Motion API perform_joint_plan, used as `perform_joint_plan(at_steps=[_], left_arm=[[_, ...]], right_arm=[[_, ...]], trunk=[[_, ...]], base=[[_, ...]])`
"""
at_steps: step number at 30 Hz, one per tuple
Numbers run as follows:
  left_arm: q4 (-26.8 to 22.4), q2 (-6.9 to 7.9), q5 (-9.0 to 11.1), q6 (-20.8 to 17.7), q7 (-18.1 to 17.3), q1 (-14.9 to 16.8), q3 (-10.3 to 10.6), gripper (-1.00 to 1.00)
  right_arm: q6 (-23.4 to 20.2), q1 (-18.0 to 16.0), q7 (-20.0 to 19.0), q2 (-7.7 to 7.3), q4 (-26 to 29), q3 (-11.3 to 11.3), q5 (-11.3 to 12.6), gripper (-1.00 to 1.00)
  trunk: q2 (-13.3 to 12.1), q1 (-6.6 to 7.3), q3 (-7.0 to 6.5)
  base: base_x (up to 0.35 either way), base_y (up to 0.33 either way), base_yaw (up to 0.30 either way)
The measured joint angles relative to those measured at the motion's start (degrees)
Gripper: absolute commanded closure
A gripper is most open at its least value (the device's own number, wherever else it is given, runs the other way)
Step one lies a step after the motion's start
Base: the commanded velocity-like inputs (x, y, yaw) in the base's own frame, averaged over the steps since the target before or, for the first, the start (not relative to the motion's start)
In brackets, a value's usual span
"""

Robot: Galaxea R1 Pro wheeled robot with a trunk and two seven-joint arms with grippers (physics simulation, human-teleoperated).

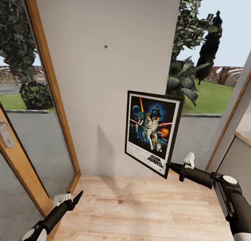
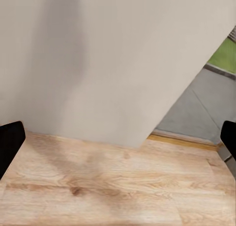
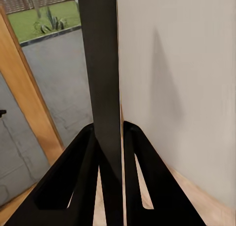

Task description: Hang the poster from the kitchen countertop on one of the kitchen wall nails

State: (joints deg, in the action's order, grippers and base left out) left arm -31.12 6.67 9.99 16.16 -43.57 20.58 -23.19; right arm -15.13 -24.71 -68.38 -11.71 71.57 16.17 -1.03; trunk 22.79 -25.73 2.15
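Right tool [image 1: 169, 166] clamped on the Star Wars poster's [image 1: 152, 130] lower corner, hanging step underway; next, lift it to the wall nail [image 1: 105, 46].

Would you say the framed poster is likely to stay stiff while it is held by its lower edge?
Probably stiff: the poster stands flat, unsagging, above the right gripper. Gripped at one lower corner, it tilts, so it may pivot. Its thin edge suggests lightness.

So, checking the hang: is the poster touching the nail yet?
Apart. The head view shows the nail on bare wall, well above the poster held by the right gripper.
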Motion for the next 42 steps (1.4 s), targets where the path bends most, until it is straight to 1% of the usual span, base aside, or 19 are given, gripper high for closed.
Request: perform_joint_plan(at_steps=[9,18,42], left_arm=[[0.0,0.0,0.0,0.0,0.0,0.0,0.0,-1.0],[0.0,0.01,0.0,0.0,0.1,0.0,0.0,-1.0],[0.0,0.01,0.0,0.0,0.1,0.0,0.0,-1.0]], right_arm=[[0.0,0.0,0.0,0.0,0.0,0.0,0.0,1.0],[0.0,0.0,0.0,0.01,0.0,0.0,0.0,1.0],[0.0,0.0,0.0,0.01,0.0,0.0,0.0,1.0]], trunk=[[0.0,-0.01,0.0],[0.0,0.0,0.0],[0.0,0.02,0.0]], base=[[0.078,0.251,-0.006],[0.038,0.039,0.0],[0.312,0.001,0.0]])
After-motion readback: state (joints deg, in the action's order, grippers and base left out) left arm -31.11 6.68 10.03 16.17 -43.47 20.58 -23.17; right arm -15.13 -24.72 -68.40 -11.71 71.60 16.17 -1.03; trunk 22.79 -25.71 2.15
